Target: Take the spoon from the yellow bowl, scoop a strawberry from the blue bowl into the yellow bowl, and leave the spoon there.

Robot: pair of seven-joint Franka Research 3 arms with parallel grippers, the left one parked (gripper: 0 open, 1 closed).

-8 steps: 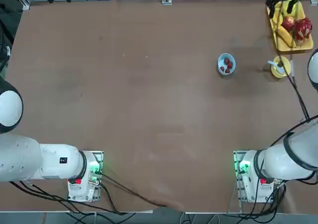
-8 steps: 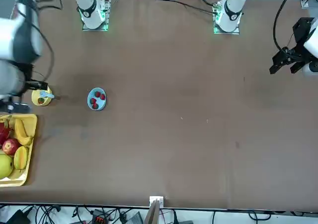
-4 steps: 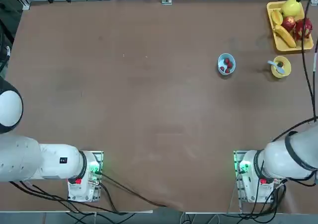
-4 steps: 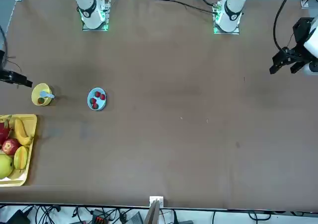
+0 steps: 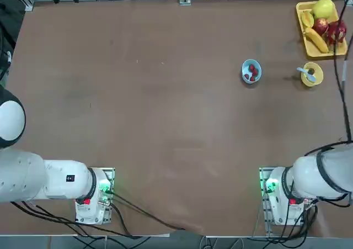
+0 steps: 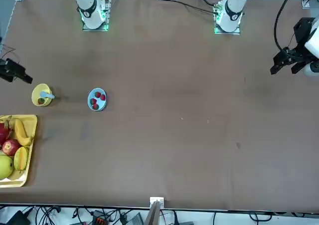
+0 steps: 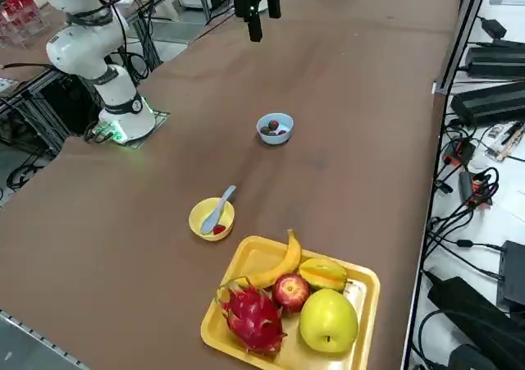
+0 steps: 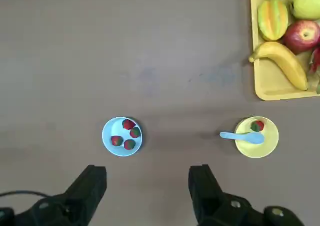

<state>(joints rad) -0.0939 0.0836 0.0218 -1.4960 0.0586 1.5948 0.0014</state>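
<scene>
- At the left edge of the front view, above the yellow bowl, there is the right gripper (image 8: 148, 172). The wrist view shows its two black fingers (image 8: 89, 191) standing wide apart, and the tabletop (image 8: 150, 85) is seen between them.
- At the lower left of the front view, the rectangular yellow tray (image 6: 30, 172) lies on the tabletop. It carries a dragon fruit (image 6: 3, 133), a green fruit (image 6: 5, 167), a red apple (image 6: 11, 146), a banana (image 6: 21, 134) and a yellow-green striped fruit (image 6: 21, 158).
- At the left of the same view, just above the tray and apart from it, the yellow bowl (image 6: 36, 92) stands upright.
- Inside this bowl is one strawberry (image 6: 41, 101). The pale blue spoon (image 6: 47, 95) is resting there too, with its wide end inside and its handle going out over the rim, towards the blue bowl's side.
- More to the right, still in the left half of the front view, the blue bowl (image 6: 90, 96) stands near the yellow one, not touching it. It holds four strawberries (image 6: 97, 95), with some of its pale inside visible between them.
</scene>
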